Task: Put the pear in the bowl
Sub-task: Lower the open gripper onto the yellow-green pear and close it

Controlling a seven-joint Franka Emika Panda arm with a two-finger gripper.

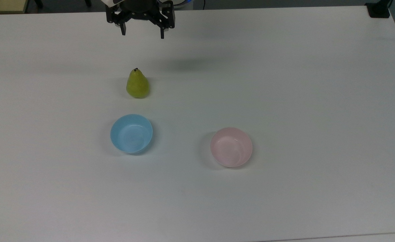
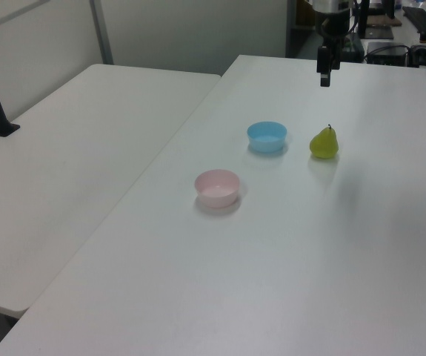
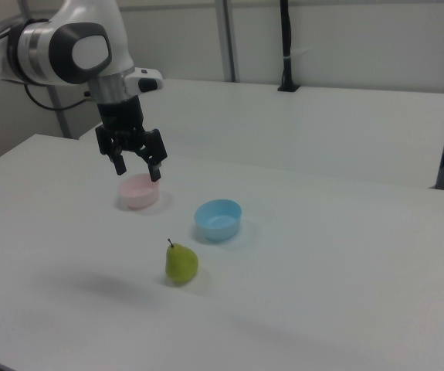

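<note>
Gripper (image 1: 143, 33) hangs high over the far edge of the table (image 1: 284, 84), fingers spread wide, nothing btwn them. In the right view it (image 3: 138, 166) sits up in the air w/ the arm (image 3: 75, 50) curving off to the right view's left.

Pear (image 1: 137, 84) stands upright on the bare table, stem up, roughly at 6 o'clock from the gripper in the top view, well apart from it. Not touched yet.

Blue bowl (image 1: 131, 133) is near the pear, at 6 o'clock from it in the top view. Pink bowl (image 1: 231, 147), the one it's meant for, sits at approx 4 o'clock from the pear, well apart, and looks empty.

Handling, my guess: pear prob. light, firm, w/ smooth, maybe slick skin. Teardrop shape means a pinch on the narrow neck could slip upward. Better to come straight down and close across the fat lower belly, fingers either side. It'd likely tip if nudged off-centre, since it's only standing on its rounded base.
</note>
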